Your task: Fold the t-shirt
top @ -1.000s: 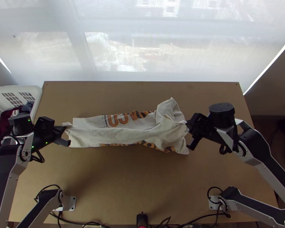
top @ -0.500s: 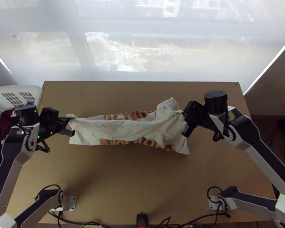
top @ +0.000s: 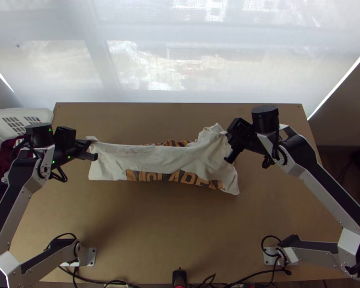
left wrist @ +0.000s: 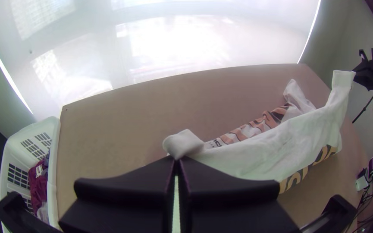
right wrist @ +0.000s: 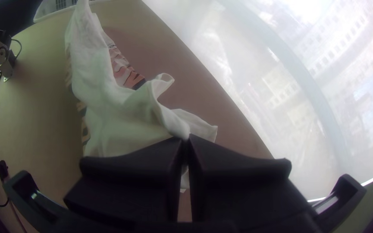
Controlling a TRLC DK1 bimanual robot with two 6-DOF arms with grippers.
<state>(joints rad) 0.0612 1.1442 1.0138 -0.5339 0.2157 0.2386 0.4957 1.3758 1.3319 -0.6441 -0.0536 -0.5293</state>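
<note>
Background: a pale, window-lit screen [top: 204, 57] beyond a light wooden table [top: 180, 230]. Top view: one off-white cotton t-shirt with orange-and-black lettering [top: 156, 161], mid-table, lying lengthwise across, folded over on itself, rumpled at its right end. Left gripper [top: 90, 144], black, at the shirt's left end; right gripper [top: 229, 137], black, at its right end. White plastic basket [top: 45, 117], dark clothes within, off the table's left side. Against the earlier frames: both grippers shifted farther up the table and somewhat inward; the held edge carried over the far lettering, now a thin strip, while more near lettering shows. Left wrist view: left gripper [left wrist: 176, 160] closed, fingertips together on an end of the upper layer. Right wrist view: right gripper [right wrist: 187, 139] likewise closed, a gathered pinch of shirt between its tips.
</note>
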